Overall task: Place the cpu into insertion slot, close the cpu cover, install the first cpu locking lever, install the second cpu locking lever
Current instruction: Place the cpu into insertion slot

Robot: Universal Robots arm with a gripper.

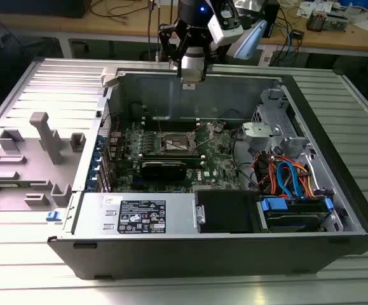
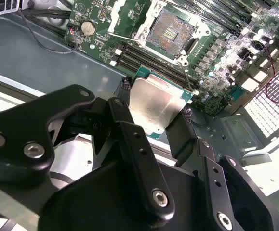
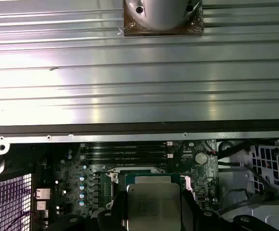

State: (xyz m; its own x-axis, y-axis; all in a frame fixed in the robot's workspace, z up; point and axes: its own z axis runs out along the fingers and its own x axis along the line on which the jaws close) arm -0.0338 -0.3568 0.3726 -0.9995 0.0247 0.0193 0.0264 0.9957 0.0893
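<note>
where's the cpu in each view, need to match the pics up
Exterior view: at the gripper tip by the case rear wall, too small to tell apart.
Second wrist view: the cpu is clamped between the black fingers.
First wrist view: the cpu, silver top facing the camera.
Shared landmark: the memory slots.

Free room straight above insertion slot [image 2: 170, 30]. Memory slots [image 2: 151, 61] just beside it, expansion card [image 1: 163, 169] near; drive cage [image 1: 269, 124] w/ cables [image 1: 285, 175] at exterior view's right.

Ribbed metal table [image 1: 31, 279] — open computer case [image 1: 203, 254]
</note>
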